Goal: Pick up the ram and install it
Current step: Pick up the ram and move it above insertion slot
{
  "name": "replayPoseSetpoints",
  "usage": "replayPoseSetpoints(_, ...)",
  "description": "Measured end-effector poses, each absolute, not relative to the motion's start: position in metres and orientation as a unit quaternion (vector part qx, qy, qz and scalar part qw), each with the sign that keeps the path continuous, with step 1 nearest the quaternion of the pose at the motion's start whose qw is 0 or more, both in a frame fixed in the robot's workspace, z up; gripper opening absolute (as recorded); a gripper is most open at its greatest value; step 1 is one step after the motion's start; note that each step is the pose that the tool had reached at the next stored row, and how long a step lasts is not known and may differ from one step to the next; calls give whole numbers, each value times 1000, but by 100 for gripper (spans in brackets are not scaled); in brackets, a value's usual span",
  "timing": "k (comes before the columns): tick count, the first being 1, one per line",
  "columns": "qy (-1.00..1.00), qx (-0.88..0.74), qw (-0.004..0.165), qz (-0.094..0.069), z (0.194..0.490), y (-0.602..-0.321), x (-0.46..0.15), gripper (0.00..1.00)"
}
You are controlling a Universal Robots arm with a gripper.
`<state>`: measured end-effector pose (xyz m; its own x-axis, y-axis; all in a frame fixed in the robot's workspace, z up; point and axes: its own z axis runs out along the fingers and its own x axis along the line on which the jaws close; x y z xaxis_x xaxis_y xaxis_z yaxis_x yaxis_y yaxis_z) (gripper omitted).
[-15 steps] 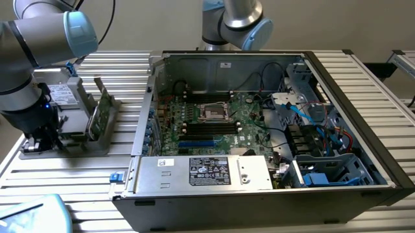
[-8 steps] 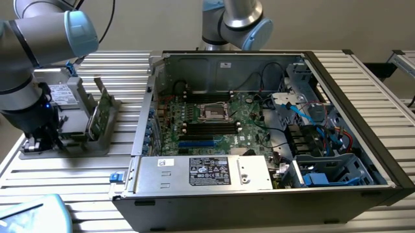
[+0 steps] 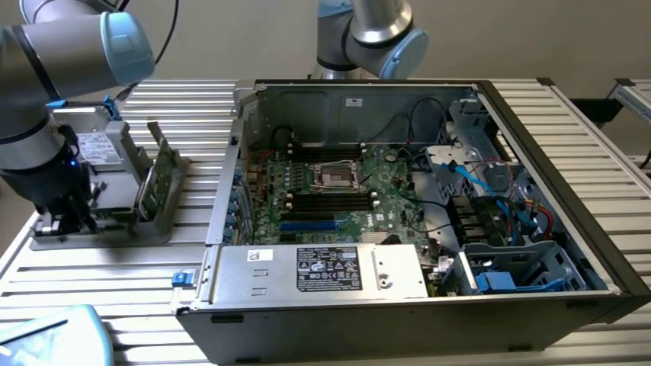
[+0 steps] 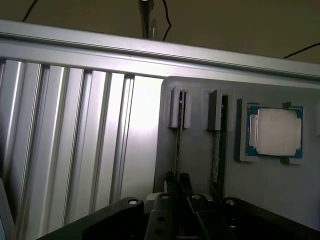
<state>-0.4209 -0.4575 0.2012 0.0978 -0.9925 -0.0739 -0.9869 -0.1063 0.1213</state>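
The ram (image 4: 178, 145) stands edge-on as a thin dark stick in a slot of the grey holder tray (image 4: 195, 165). My gripper (image 4: 177, 181) is at the stick's near end, with its two black fingers shut on it from both sides. In the exterior view my gripper (image 3: 69, 219) hangs low over the holder tray (image 3: 112, 229), at the exterior view's left, beside the open computer case (image 3: 569, 229). The motherboard (image 3: 341, 191) lies inside the case with dark long slots near its middle.
A second thin green board (image 4: 216, 150) stands in the neighbouring slot, and a square silver processor chip (image 4: 275, 132) lies beyond it. A tall green card (image 3: 155, 171) stands upright in the tray. Another arm's base (image 3: 367, 30) rises behind the case. Ribbed aluminium table (image 3: 133, 282) surrounds everything.
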Motion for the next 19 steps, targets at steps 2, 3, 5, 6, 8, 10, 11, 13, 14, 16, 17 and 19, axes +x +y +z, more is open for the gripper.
replayPoseSetpoints(2,-668,741,21,-69,204,-458,-421,14)
replayPoseSetpoints(3,-668,740,21,-69,205,-457,-421,14)
replayPoseSetpoints(5,-668,740,22,-70,208,-457,-420,14)
replayPoseSetpoints(6,-668,740,22,-70,210,-457,-420,14)
replayPoseSetpoints(8,-668,740,23,-71,214,-457,-420,14)
replayPoseSetpoints(10,-668,740,24,-72,221,-457,-420,14)
replayPoseSetpoints(11,-668,740,25,-73,226,-458,-419,14)
replayPoseSetpoints(13,-668,740,25,-74,235,-458,-419,14)
replayPoseSetpoints(14,-668,740,26,-74,238,-458,-418,14)
replayPoseSetpoints(16,-668,740,26,-74,243,-458,-418,14)
replayPoseSetpoints(17,-668,740,26,-75,245,-458,-417,14)
replayPoseSetpoints(19,-668,740,26,-75,248,-458,-414,14)
